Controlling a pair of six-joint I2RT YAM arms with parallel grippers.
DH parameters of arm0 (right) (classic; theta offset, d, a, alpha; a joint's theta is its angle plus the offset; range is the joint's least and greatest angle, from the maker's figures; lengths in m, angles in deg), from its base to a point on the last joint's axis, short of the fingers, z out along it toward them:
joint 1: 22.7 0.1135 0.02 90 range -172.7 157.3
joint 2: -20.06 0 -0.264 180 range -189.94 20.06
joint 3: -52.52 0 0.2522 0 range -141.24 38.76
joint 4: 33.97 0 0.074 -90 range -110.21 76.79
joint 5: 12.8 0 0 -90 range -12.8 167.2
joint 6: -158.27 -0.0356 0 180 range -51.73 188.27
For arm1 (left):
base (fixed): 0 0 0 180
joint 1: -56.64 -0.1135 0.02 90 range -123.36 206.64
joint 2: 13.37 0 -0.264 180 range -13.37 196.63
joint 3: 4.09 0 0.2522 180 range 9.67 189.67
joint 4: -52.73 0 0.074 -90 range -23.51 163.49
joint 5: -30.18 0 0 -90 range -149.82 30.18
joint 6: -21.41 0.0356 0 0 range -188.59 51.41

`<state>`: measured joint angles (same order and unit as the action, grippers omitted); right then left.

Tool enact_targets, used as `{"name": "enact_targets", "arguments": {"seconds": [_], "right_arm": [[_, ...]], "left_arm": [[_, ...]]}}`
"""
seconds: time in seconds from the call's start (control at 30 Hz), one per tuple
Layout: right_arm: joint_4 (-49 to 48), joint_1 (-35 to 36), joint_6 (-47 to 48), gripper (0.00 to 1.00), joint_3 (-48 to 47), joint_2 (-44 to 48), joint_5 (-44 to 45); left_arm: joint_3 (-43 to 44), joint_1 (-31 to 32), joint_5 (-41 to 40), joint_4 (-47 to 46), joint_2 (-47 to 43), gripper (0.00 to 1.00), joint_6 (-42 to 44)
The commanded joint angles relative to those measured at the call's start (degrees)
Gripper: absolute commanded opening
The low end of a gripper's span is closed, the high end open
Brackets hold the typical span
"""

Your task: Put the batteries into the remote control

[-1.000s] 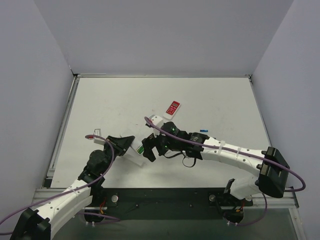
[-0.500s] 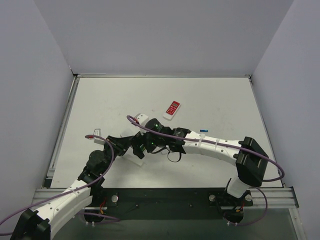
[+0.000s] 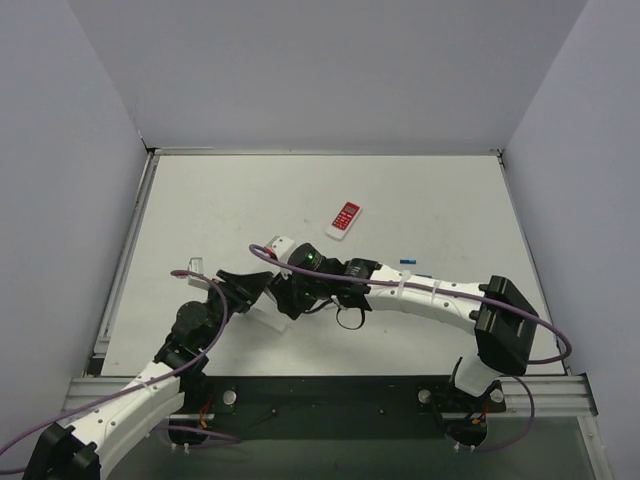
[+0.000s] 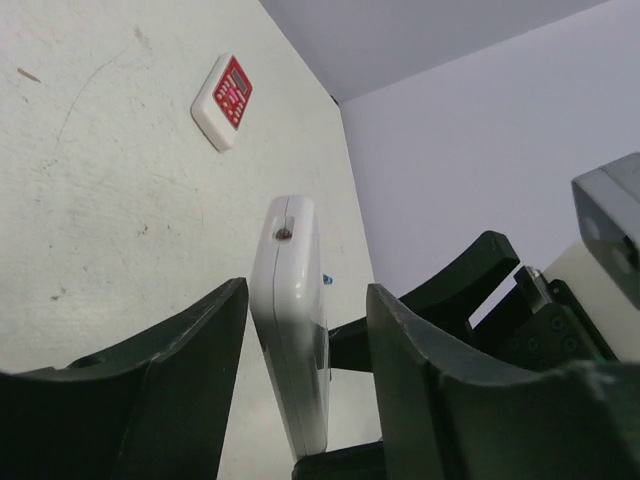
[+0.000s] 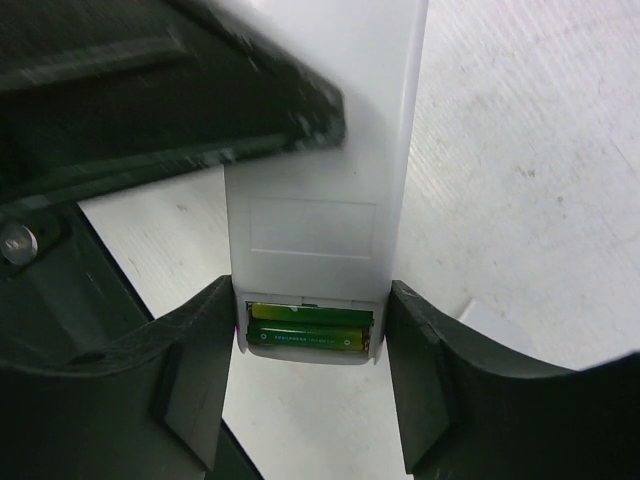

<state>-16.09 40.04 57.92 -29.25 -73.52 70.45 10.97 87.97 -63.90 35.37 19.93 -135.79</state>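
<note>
Two green batteries (image 5: 305,335) lie side by side in the open compartment at the end of the white remote (image 5: 320,150), at the near left of the worktop (image 3: 220,210). The left hand (image 4: 305,290) has this remote on edge between its dark fingers (image 4: 150,400), which are opening and do not clamp it. The right hand (image 5: 312,290) straddles the compartment end, one finger against each long edge, and grips it. In the overhead view the two hands meet over the remote, tip to tip. Farther back lies a small red-faced remote (image 3: 345,218), flat and apart. A blue battery (image 3: 407,262) lies to the right, just beyond the right arm.
</note>
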Motion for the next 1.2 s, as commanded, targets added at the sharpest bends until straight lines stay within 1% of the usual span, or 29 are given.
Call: {"name": "enact_targets", "arguments": {"seconds": [0.0, 0.07, 0.1, 0.17, 0.2, 0.23, 0.27, 0.3, 0.4, 0.5, 0.63, 0.73, 0.97, 1.07, 1.17], "right_arm": [[5.89, -0.69, 4.36, 0.15, 3.75, 5.95, 2.26], [8.60, -1.48, 5.86, 0.15, 6.13, 7.79, 1.21], [9.58, -1.65, 7.61, 0.15, 6.92, 8.32, 0.86], [12.74, -1.83, 9.64, 0.15, 9.02, 9.29, -0.28], [13.89, -1.92, 9.99, 0.15, 9.56, 9.38, -0.55], [15.90, -1.83, 12.78, 0.15, 10.00, 9.29, -0.81], [16.61, -1.92, 13.77, 0.15, 11.22, 9.29, -1.25], [16.97, -1.83, 14.47, 0.15, 11.75, 9.12, -1.52], [17.85, -1.92, 17.99, 0.16, 12.90, 7.89, -3.01], [18.47, -1.92, 20.98, 0.16, 11.50, 5.08, -5.37], [19.17, -1.83, 24.05, 0.20, 8.25, -0.54, -8.72], [19.35, -1.92, 25.46, 0.21, 5.88, -4.06, -8.81], [19.61, -0.60, 28.19, 0.22, 0.69, -8.81, -10.13], [19.61, 1.24, 29.33, 0.23, -1.59, -10.65, -10.22], [20.84, 1.42, 30.04, 0.25, -2.74, -12.50, -9.61]], "left_arm": [[1.15, -0.39, 0.74, 5.24, -3.41, 0.66, 4.96], [4.30, -0.48, -0.75, 10.26, -5.96, 0.75, 8.73], [5.37, -0.48, -1.54, 15.50, -6.84, 0.75, 10.14], [8.61, -0.57, -4.25, 20.54, -9.21, 0.76, 13.65], [9.59, -0.57, -5.23, 25.00, -9.91, 0.77, 14.89], [10.82, -0.57, -6.20, 26.96, -11.14, 0.76, 16.04], [11.87, -0.57, -7.77, 28.81, -11.59, 0.77, 18.31], [13.88, -0.57, -8.66, 32.83, -11.85, 0.77, 19.29], [17.66, -0.66, -10.95, 38.12, -13.08, 0.77, 22.72], [21.10, -0.66, -12.44, 42.43, -13.61, 0.77, 26.50], [26.98, -0.66, -14.20, 45.79, -14.40, 0.77, 32.90], [28.84, -0.66, -15.34, 47.02, -15.01, 0.77, 36.77], [29.02, -0.66, -16.49, 47.72, -16.34, 0.77, 39.42], [29.37, -0.66, -16.40, 47.99, -16.51, 0.77, 40.30], [30.07, -0.66, -16.40, 48.51, -16.60, 0.77, 41.27]]}}
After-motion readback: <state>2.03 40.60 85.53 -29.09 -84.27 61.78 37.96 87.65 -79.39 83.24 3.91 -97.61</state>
